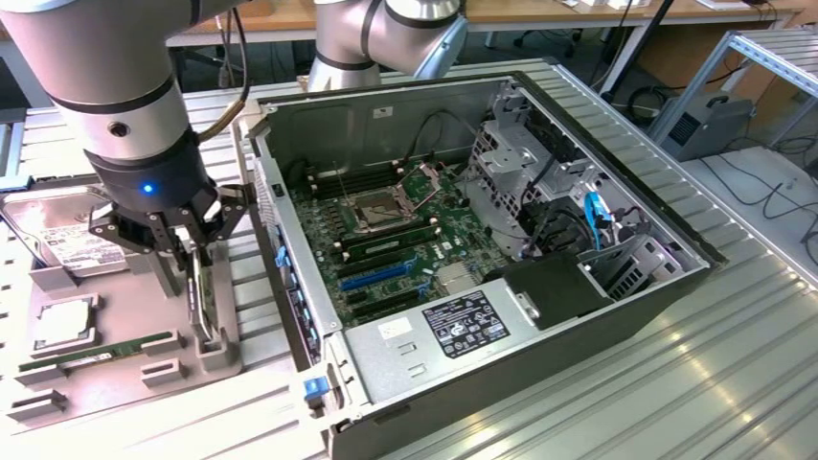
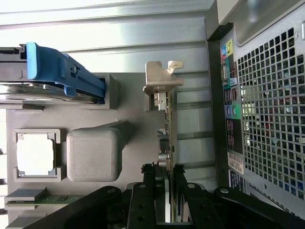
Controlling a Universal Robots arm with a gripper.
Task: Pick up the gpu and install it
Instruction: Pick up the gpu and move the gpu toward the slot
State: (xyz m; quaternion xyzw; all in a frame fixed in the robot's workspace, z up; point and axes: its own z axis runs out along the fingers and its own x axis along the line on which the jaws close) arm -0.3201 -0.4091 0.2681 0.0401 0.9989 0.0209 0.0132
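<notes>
The gpu (image 1: 202, 305) stands on edge in a slot of the grey holder tray (image 1: 128, 383), to the exterior view's left of the open computer case (image 1: 601, 297). In the wrist view the gpu (image 2: 166, 119) is a thin card with its silver bracket at the far end. My gripper (image 1: 188, 268) reaches down over the card's upper edge. Its black fingers (image 2: 148, 186) press against both faces of the card, so my gripper (image 2: 164, 174) is shut on it. The card still sits in the holder.
The tray also holds a hard drive (image 1: 64, 240) with a blue rail (image 2: 57, 71), a processor (image 1: 61, 324) and a green memory stick (image 1: 109, 350). The motherboard's blue slots (image 1: 377, 273) lie inside the case. The case's rear panel (image 2: 267, 119) is close beside the card.
</notes>
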